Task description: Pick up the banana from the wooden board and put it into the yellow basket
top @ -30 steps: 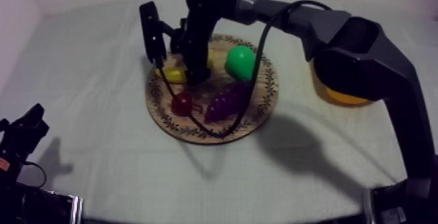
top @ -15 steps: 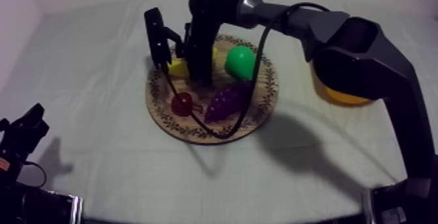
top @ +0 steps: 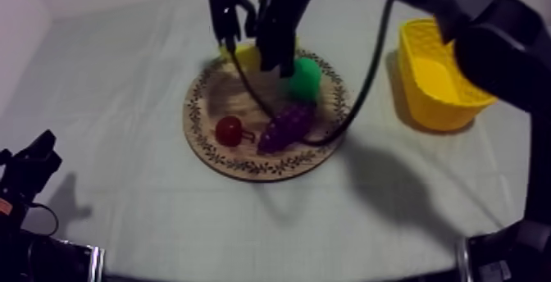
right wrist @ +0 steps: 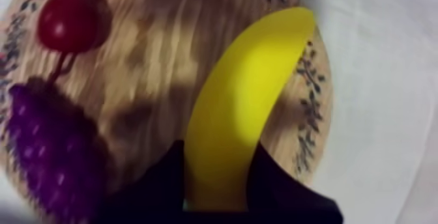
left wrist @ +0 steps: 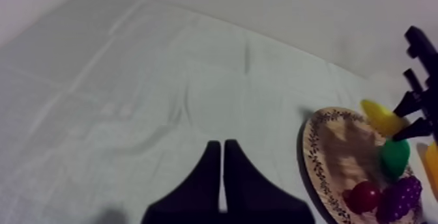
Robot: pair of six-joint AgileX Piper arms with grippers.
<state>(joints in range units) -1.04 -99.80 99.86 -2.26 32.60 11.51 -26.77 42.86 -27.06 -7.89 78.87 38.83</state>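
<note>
banana (top: 245, 56) lifted off board (top: 246, 169), right arm (top: 500, 52) higher

A yellow curved toy banana (right wrist: 241, 109) is showing between black fingers (right wrist: 277, 187); beyond them a round wooden board (right wrist: 150, 57) is wearing a dark leafy rim, carrying a purple grape bunch (right wrist: 52, 155).

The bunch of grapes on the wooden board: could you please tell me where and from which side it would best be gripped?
Probably across its middle, from above, closing on its long sides. The bunch of grapes lies flat and elongated on the wooden board. The pear crowds its far end, while the small red fruit sits apart at one side.
</note>
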